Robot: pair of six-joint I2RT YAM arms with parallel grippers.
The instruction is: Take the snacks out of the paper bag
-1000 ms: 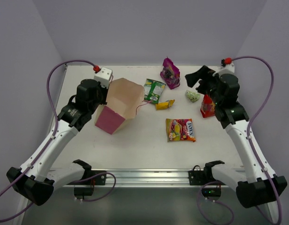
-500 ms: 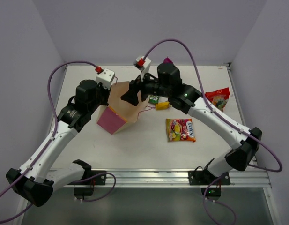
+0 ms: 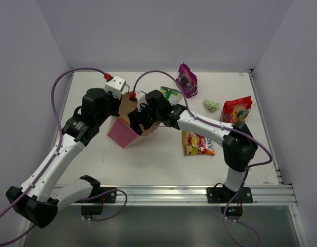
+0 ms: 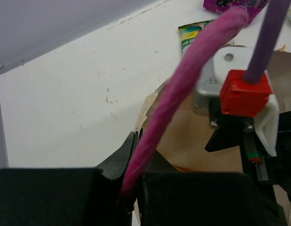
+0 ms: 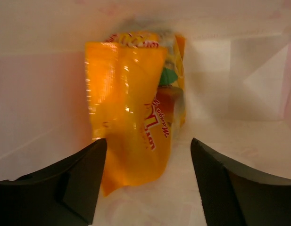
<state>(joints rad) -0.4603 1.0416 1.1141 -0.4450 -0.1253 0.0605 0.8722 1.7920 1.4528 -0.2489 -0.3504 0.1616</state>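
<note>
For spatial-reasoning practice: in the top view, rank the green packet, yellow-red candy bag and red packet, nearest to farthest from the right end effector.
1. Green packet, back centre.
2. Yellow-red candy bag, mid-table.
3. Red packet, far right.

"Mango" lettering on orange packet [image 5: 131, 122]

The paper bag [image 3: 120, 133] was noted as matt paper. The orange packet [image 5: 128, 117] was seen as glossy, crinkled film. The pink cord handle [image 4: 183, 89] was found fuzzy, the table [image 3: 148, 159] smooth and matt.
</note>
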